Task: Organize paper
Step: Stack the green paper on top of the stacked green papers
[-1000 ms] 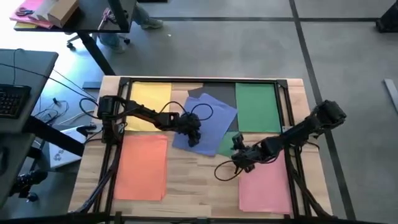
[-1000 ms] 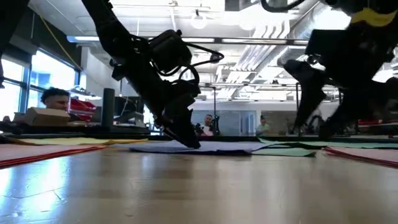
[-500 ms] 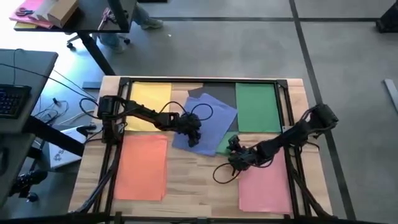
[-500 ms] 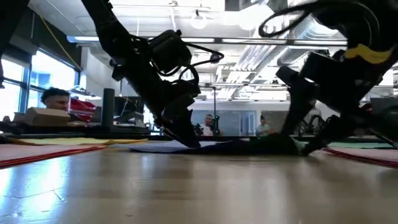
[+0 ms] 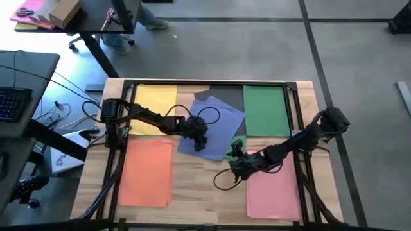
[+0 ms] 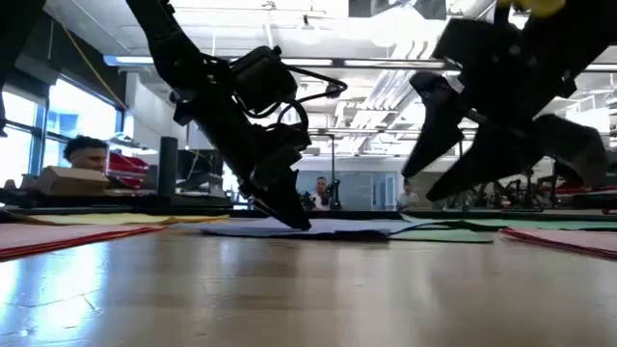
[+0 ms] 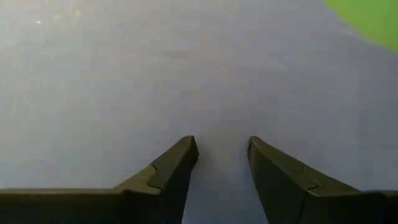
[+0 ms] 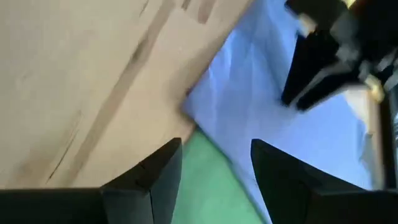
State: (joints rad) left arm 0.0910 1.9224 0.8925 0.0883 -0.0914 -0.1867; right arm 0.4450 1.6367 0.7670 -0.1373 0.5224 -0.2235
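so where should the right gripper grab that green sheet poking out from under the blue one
Probably at its exposed corner. The green sheet lies flat, mostly covered by the blue sheet, which the left gripper presses down. Only that corner is free, beside bare table. The open right gripper hovers above it; come in low from the table side.

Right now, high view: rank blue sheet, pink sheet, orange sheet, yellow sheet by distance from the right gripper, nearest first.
From the right gripper:
1. Blue sheet, just beyond it at table centre, under the left gripper. Pink sheet, on the near right side, is about as close; too close to call.
2. Orange sheet, near left.
3. Yellow sheet, far left corner.
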